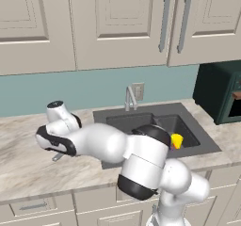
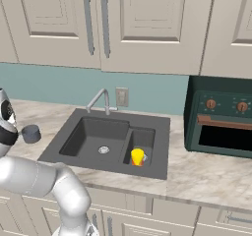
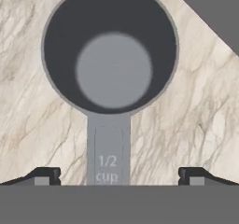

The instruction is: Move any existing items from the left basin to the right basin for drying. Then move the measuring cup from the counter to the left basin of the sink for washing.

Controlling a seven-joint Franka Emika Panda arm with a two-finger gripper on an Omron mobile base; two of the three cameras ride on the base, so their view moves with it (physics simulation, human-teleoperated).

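The measuring cup (image 3: 109, 55) is a dark grey round cup standing upright on the marbled counter (image 3: 28, 101), its straight handle marked "1/2 cup" pointing toward me. My gripper (image 3: 120, 176) hangs open right above it, one fingertip on each side of the handle, touching nothing. The same measuring cup (image 2: 30, 133) stands left of the sink (image 2: 157, 127). The yellow cup with a red-orange base (image 2: 138, 157) stands upright in the narrow right basin (image 2: 147, 139). The wide left basin (image 2: 88, 134) holds nothing but its silver drain. The yellow cup (image 1: 176, 140) also peeks out behind my arm.
A silver gooseneck faucet (image 2: 101, 100) rises behind the sink. A dark green oven (image 2: 221, 117) stands on the counter to the right. Wall cabinets (image 2: 123, 23) hang above. A corner of the sink (image 3: 214, 8) lies close to the measuring cup.
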